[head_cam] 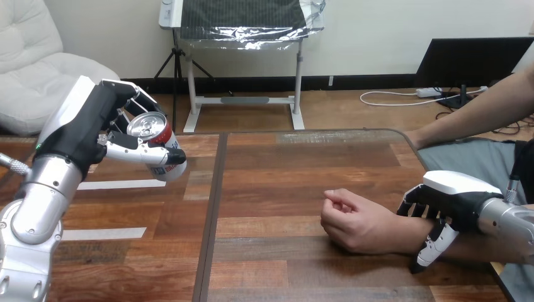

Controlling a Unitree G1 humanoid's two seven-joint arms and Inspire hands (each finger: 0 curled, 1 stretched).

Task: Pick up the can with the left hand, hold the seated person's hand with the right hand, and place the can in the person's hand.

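My left hand is raised above the table's left side, its fingers and thumb curled round a red and white can that tilts with its silver top facing up and toward me. The person's hand rests on the table at the right as a loose fist, the forearm running to the right edge. My right hand lies over the person's wrist, with its fingers curled down round it and its thumb pointing down at the near side.
The wooden table has a dark seam running down its middle and two white strips on its left part. The person's other arm reaches in past the table's far right corner.
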